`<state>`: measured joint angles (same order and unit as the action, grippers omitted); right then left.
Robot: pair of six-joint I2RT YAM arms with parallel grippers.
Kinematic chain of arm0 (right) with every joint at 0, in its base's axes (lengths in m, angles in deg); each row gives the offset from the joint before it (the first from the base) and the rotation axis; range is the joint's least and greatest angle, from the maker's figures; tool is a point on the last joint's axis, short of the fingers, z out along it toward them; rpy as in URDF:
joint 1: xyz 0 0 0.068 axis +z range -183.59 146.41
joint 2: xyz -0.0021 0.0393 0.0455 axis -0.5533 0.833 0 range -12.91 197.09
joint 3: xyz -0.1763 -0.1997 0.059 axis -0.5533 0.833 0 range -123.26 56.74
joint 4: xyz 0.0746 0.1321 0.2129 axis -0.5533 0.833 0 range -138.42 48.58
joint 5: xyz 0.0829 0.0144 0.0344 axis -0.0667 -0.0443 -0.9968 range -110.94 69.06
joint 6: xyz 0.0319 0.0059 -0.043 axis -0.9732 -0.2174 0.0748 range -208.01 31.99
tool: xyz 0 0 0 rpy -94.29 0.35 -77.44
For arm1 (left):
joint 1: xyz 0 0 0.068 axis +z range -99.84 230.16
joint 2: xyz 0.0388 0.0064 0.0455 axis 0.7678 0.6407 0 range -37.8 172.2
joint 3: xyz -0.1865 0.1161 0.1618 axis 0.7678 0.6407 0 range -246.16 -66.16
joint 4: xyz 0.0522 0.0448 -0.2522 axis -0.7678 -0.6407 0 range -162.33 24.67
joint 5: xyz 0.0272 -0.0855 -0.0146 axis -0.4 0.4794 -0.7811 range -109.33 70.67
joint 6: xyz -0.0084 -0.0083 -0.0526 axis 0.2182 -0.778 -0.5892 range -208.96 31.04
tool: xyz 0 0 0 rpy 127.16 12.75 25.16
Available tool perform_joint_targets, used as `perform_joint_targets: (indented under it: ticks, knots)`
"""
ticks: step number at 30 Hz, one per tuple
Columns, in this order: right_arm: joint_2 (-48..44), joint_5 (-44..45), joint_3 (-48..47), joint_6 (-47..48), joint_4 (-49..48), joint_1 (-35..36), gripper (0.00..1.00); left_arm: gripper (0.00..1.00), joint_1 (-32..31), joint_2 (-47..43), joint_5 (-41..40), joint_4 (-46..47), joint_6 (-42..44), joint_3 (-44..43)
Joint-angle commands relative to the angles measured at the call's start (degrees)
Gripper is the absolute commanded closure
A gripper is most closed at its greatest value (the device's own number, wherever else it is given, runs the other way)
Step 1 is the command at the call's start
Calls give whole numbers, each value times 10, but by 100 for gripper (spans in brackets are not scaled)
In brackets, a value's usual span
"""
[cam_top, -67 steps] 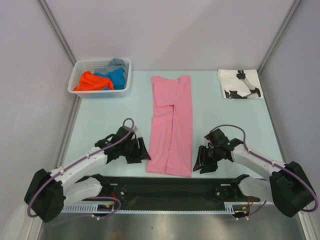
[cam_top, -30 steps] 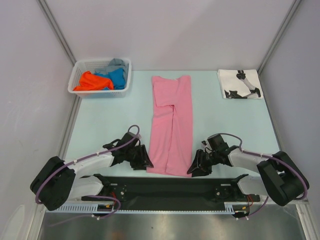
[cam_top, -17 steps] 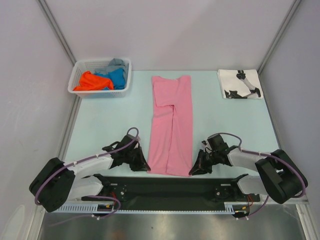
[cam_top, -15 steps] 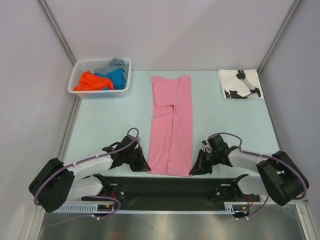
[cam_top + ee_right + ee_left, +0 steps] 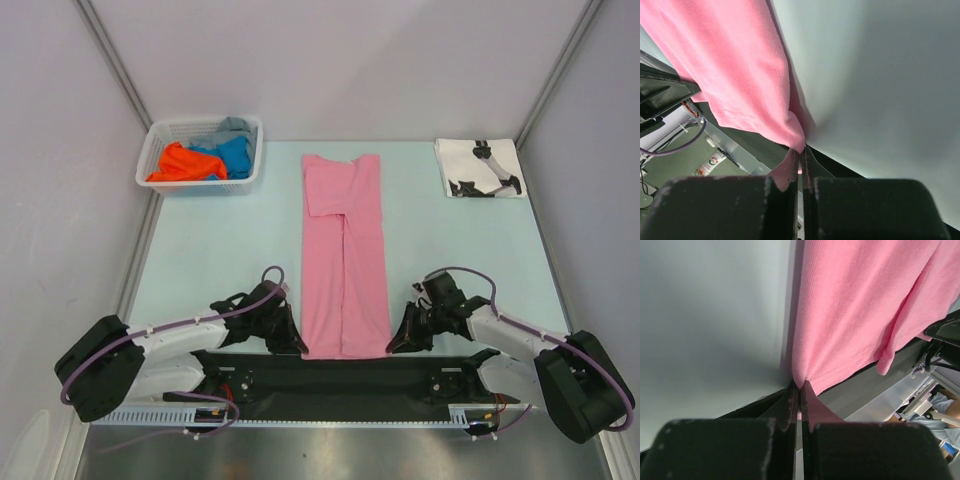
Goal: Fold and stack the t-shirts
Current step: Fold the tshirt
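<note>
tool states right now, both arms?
Left tool: closed, pinching the pink t-shirt at its near-left corner.
Right tool: closed, pinching the pink t-shirt at its near-right corner.

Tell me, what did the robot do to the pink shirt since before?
Both tools slid in to the pink t-shirt's near corners and pinched shut on them, left tool on the left corner, right tool on the right. The shirt's near end pulled a bit straighter. The basket and the white printed t-shirt stayed put.

Plain pink t-shirt [image 5: 345, 262], white basket [image 5: 158, 131]
</note>
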<state>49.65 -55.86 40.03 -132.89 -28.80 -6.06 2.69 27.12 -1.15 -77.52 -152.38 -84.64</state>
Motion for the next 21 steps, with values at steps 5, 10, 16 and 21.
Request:
perform_joint_targets:
  ticks: [5,10,16,21]
  knots:
    - [-1,6,-16,28,36,-10,100,100,-6,-17,-27,-74,2,-16]
    - [48,20,-81,84,60,-41,100,99,28,1,-30,-100,36,-88]
    - [138,17,-213,145,89,-83,100,100,109,71,-16,-107,104,-169]
    - [234,4,-315,173,106,-118,100,100,166,150,-3,-112,152,-268]
